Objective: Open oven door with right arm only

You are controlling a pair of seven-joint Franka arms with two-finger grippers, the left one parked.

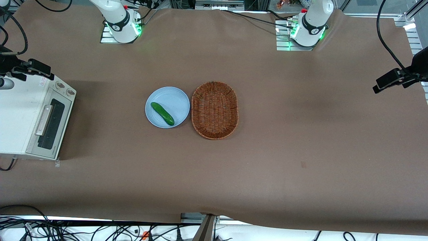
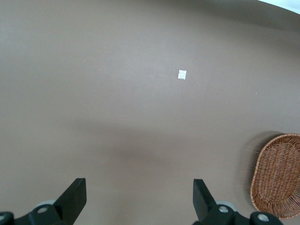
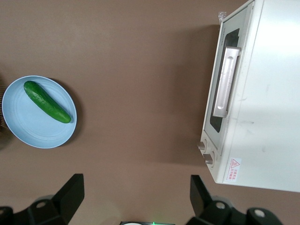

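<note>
The cream-white toaster oven [image 1: 16, 113] stands at the working arm's end of the table. Its oven door [image 1: 55, 124] is shut flat against the front, with the dark window and the silver bar handle [image 1: 44, 119] facing the plate. Two knobs [image 1: 65, 88] sit beside the door, farther from the front camera. In the right wrist view the oven door [image 3: 233, 40], handle [image 3: 224, 82] and knobs [image 3: 205, 152] all show. My right gripper [image 1: 31, 68] hangs high above the oven's knob end. It is open and empty [image 3: 136, 194] and touches nothing.
A light blue plate [image 1: 174, 97] with a green cucumber [image 1: 162, 113] lies mid-table, also in the right wrist view [image 3: 18, 126]. A brown wicker basket [image 1: 214, 109] lies beside it toward the parked arm, and shows in the left wrist view [image 2: 279, 176]. Brown cloth covers the table.
</note>
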